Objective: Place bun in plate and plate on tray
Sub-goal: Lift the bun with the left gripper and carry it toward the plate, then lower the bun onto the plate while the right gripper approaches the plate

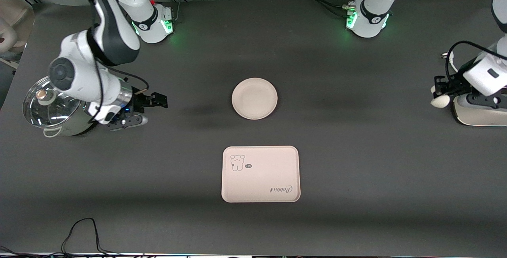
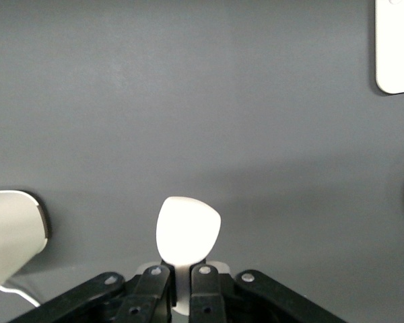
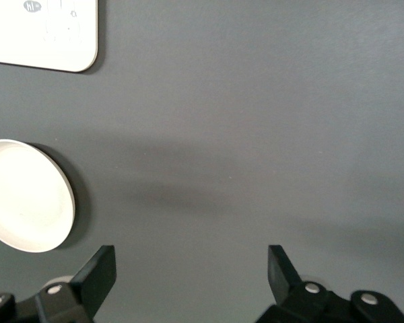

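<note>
One tray (image 1: 260, 174) lies nearest the camera on the dark desk, nothing on it but its printed rabbit drawing. One round plate (image 1: 254, 98) sits farther back, apart from the tray and holding nothing. One bun (image 1: 440, 101) is pinched in the left tool (image 1: 439, 96), raised over the left arm's end of the desk beside a white appliance (image 1: 479, 112). Over the right arm's end, the right tool (image 1: 157, 100) moves with fingers spread wide beside one lidded steel pot (image 1: 51, 109).
</note>
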You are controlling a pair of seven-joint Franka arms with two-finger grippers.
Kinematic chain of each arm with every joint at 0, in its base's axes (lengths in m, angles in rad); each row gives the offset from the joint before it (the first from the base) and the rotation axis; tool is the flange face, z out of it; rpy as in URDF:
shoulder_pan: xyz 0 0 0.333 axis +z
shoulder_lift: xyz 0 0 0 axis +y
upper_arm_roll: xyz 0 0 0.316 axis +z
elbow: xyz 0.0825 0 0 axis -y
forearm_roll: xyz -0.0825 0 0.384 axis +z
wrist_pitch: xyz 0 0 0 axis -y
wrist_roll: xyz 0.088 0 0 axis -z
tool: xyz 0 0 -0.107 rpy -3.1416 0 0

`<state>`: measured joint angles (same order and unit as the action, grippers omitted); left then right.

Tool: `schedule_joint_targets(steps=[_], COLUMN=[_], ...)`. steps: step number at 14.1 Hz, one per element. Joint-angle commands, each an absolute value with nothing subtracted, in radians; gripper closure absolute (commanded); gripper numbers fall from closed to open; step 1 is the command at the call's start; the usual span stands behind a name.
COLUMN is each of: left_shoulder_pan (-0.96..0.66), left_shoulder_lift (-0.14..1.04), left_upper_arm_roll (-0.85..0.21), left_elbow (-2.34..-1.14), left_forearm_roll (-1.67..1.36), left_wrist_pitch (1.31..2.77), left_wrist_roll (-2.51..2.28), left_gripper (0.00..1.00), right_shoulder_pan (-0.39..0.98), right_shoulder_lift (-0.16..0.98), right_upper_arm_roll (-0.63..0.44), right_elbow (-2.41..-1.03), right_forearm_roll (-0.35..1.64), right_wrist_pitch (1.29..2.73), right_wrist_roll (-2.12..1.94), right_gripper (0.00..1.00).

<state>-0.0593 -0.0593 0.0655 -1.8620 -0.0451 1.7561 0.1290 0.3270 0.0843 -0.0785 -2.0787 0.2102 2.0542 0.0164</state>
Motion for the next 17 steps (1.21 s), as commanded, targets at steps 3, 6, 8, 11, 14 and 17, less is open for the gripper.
schedule_joint_targets(steps=[3,6,8,11,14,17], left_shoulder_pan=[-0.103,-0.144,-0.224,-0.365,-0.460,-0.503], left_shoulder_lift=[0.027,0.122,0.194,0.316,0.448,0.543], left_upper_arm_roll=[-0.179,-0.366,-0.405,-0.403,-0.403,-0.403], left_elbow=[-1.829,-1.821,-1.819,-1.809,-1.807,-1.809], left_forearm_roll=[-0.052,-0.040,-0.040,-0.006,0.101,0.150], left_wrist_pitch=[1.785,1.899,1.982,2.072,2.204,2.290], left_wrist_roll=[-0.269,-0.655,-0.825,-0.983,-1.204,-1.275], left_gripper=[0.90,0.90,0.90,0.90,0.90,0.88], right_shoulder_pan=[0.382,0.393,0.397,0.397,0.394,0.394], right_shoulder_lift=[0.034,0.049,0.055,0.063,0.080,0.110], right_upper_arm_roll=[-0.055,-0.040,-0.006,0.032,0.043,0.043], right_elbow=[-2.152,-2.189,-2.223,-2.224,-2.218,-2.218], right_forearm_roll=[0.230,0.230,0.230,0.230,0.232,0.232], right_wrist_pitch=[2.131,2.219,2.272,2.284,2.298,2.344], right_wrist_roll=[0.139,0.146,0.166,0.225,0.249,0.247], right_gripper=[0.00,0.00,0.00,0.00,0.00,0.00])
